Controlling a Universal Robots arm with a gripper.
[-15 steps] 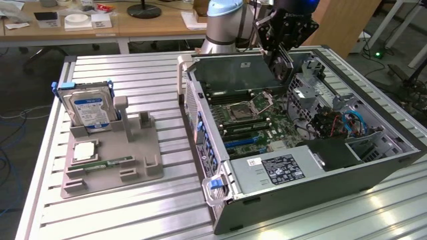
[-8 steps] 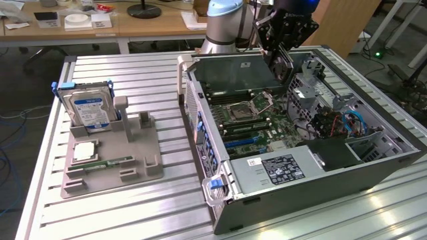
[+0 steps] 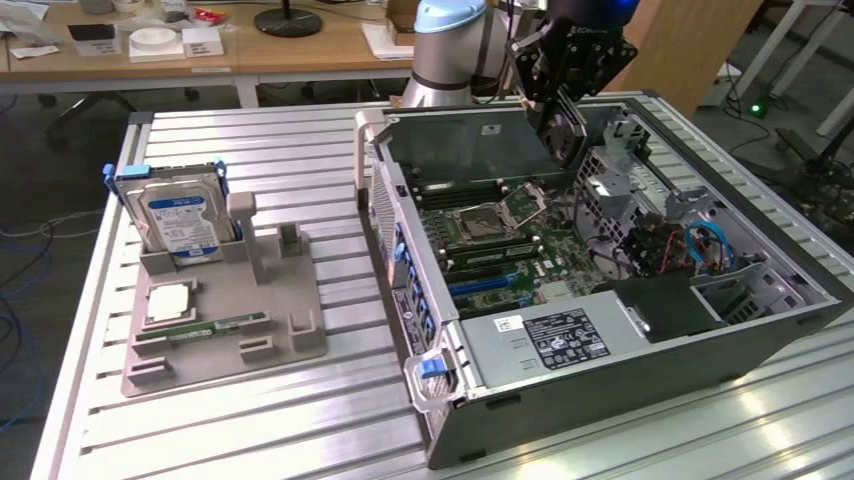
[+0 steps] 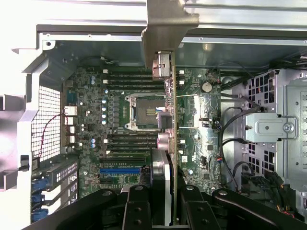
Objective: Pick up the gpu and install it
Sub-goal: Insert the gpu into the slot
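My gripper (image 3: 569, 98) (image 4: 171, 194) is clamping the gpu (image 3: 574, 130) (image 4: 163, 67) between its jaws, which are standing partly closed, one on each flat face of the thin card. In the wrist view I am seeing the card edge-on, running straight out from me, with its silvery end bracket (image 4: 165, 24) at the far end. I am holding it upright over the open computer case (image 3: 641, 350) (image 4: 29, 72), above the case's middle part; it is hanging clear of the motherboard (image 3: 514, 245) (image 4: 120, 86). Below the card, the empty processor socket (image 3: 481, 222) (image 4: 144, 112) is lying in the middle of the board, with memory slots on either side of it. The case is lying on its side on the slatted metal table (image 3: 240, 140). Well apart from me, towards the exterior view's left, a grey holder (image 3: 267, 340) is carrying an upright hard drive (image 3: 180, 225) with a blue-white label and, lying flat, a narrow green memory stick (image 3: 214, 328).
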